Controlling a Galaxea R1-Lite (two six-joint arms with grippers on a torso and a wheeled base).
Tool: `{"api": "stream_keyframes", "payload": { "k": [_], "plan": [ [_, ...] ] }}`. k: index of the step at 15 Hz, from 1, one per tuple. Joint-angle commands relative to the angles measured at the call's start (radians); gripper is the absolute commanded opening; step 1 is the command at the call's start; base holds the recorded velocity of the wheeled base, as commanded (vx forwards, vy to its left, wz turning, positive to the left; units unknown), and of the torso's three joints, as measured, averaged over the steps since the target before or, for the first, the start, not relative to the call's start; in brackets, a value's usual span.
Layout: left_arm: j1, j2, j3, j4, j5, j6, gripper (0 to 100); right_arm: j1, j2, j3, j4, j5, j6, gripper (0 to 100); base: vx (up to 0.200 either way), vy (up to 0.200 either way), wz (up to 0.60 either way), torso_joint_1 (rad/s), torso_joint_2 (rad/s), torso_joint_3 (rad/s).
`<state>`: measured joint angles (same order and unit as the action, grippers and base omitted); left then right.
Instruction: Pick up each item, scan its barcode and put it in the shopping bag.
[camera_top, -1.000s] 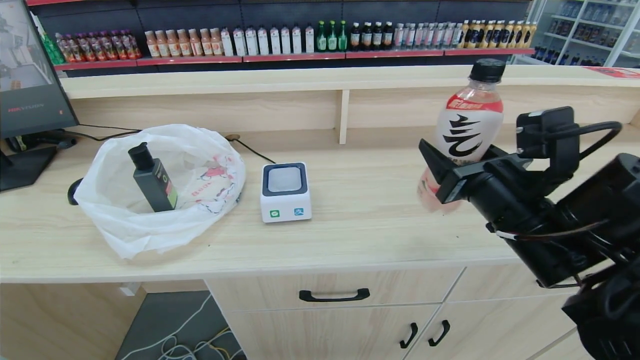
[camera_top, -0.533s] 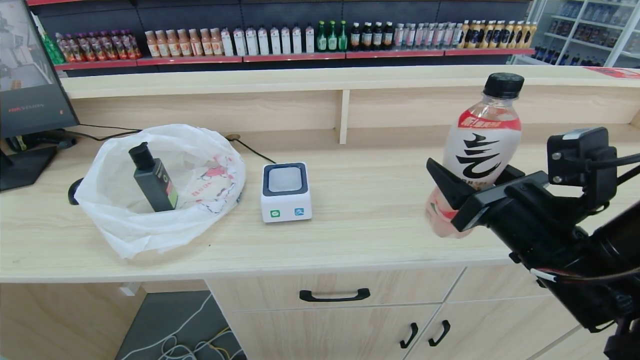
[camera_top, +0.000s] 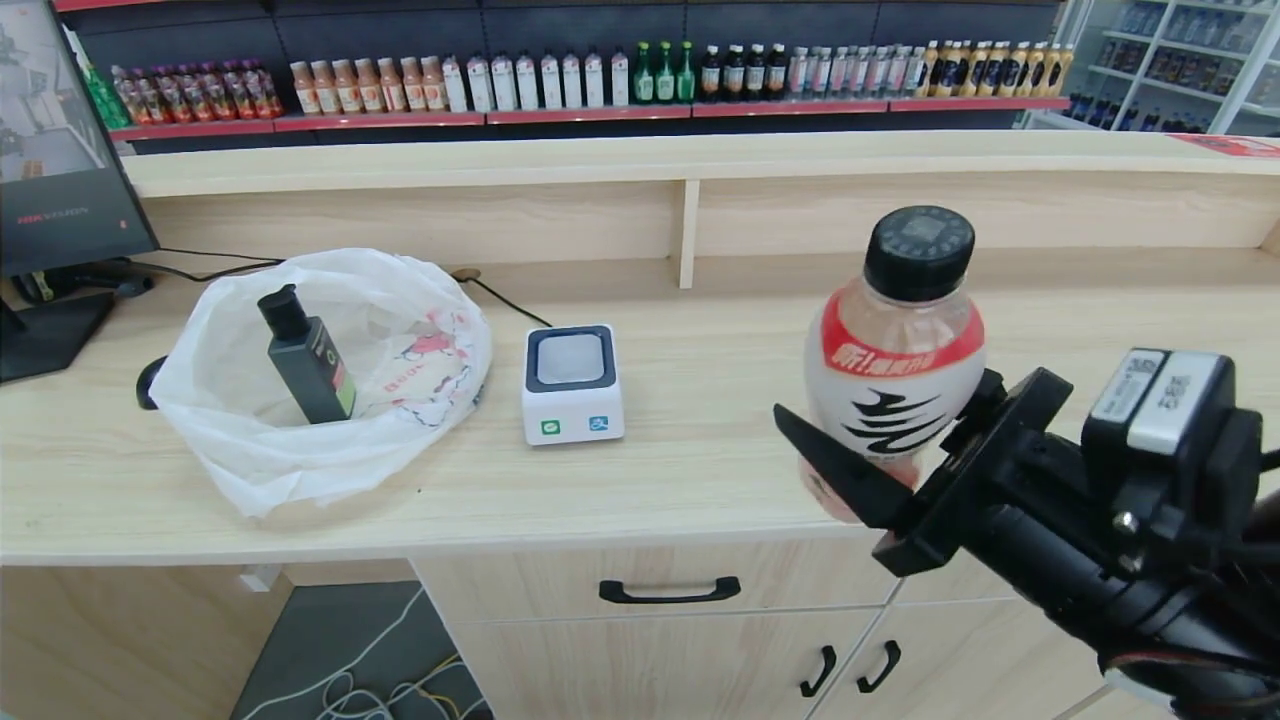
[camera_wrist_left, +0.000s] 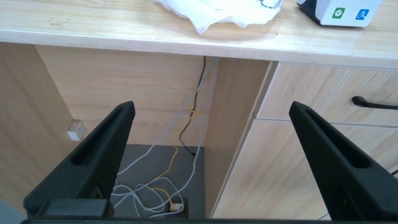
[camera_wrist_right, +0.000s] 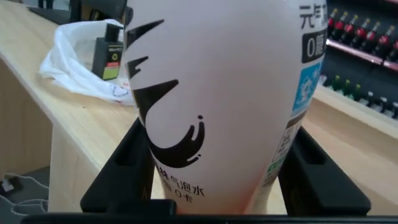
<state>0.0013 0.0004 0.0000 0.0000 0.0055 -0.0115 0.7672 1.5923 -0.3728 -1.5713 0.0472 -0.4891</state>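
Bottle (camera_top: 895, 330) bottom partly hidden behind right gripper (camera_top: 885, 420) fingers (camera_top: 840, 470) clamping it.

Between the fingers of my right gripper (camera_top: 884, 392), the bottle (camera_top: 890, 340) wears white characters on a red band above a black brush mark — print I leave unread. Left of them, the scanner (camera_top: 571, 385) shows green and blue icons.

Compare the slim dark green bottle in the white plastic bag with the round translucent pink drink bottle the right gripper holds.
The dark green bottle is slim, flat-sided and opaque; the pink drink bottle is fat, round and translucent. The dark green bottle stands loose inside the white plastic bag; the pink drink bottle is clamped in the right gripper. Both have black caps and sit roughly upright.
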Motion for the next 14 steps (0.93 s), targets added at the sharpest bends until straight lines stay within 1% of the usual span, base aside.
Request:
{"api": "stream_keyframes", "payload": {
  "k": [1, 4, 6, 8, 10, 12, 14],
  "plan": [
    [0.000, 0.000, 0.000, 0.000, 0.001, -0.001, 100, 0.084, -0.008, -0.006, 0.000, 0.008, -0.081, 0, 0.000, 0.000, 0.00, 0.000, 0.00, 0.000],
    [0.000, 0.000, 0.000, 0.000, 0.001, -0.001, 100, 0.104, -0.026, -0.029, 0.000, 0.036, -0.198, 0, 0.000, 0.000, 0.00, 0.000, 0.00, 0.000],
    [0.000, 0.000, 0.000, 0.000, 0.001, -0.001, 100, 0.145, -0.048, -0.066, 0.000, 0.085, -0.299, 0, 0.000, 0.000, 0.00, 0.000, 0.00, 0.000],
    [0.000, 0.000, 0.000, 0.000, 0.001, -0.001, 100, 0.215, -0.055, 0.003, 0.000, 0.080, -0.454, 0, 0.000, 0.000, 0.00, 0.000, 0.00, 0.000],
    [0.000, 0.000, 0.000, 0.000, 0.001, -0.001, 100, 0.279, -0.015, 0.061, 0.000, 0.069, -0.611, 0, 0.000, 0.000, 0.00, 0.000, 0.00, 0.000],
    [0.000, 0.000, 0.000, 0.000, 0.001, -0.001, 100, 0.346, 0.018, 0.025, 0.000, -0.001, -0.709, 0, 0.000, 0.000, 0.00, 0.000, 0.00, 0.000],
    [0.000, 0.000, 0.000, 0.000, 0.001, -0.001, 100, 0.388, 0.089, -0.028, 0.000, -0.004, -0.775, 0, 0.000, 0.000, 0.00, 0.000, 0.00, 0.000]
  ]
}}
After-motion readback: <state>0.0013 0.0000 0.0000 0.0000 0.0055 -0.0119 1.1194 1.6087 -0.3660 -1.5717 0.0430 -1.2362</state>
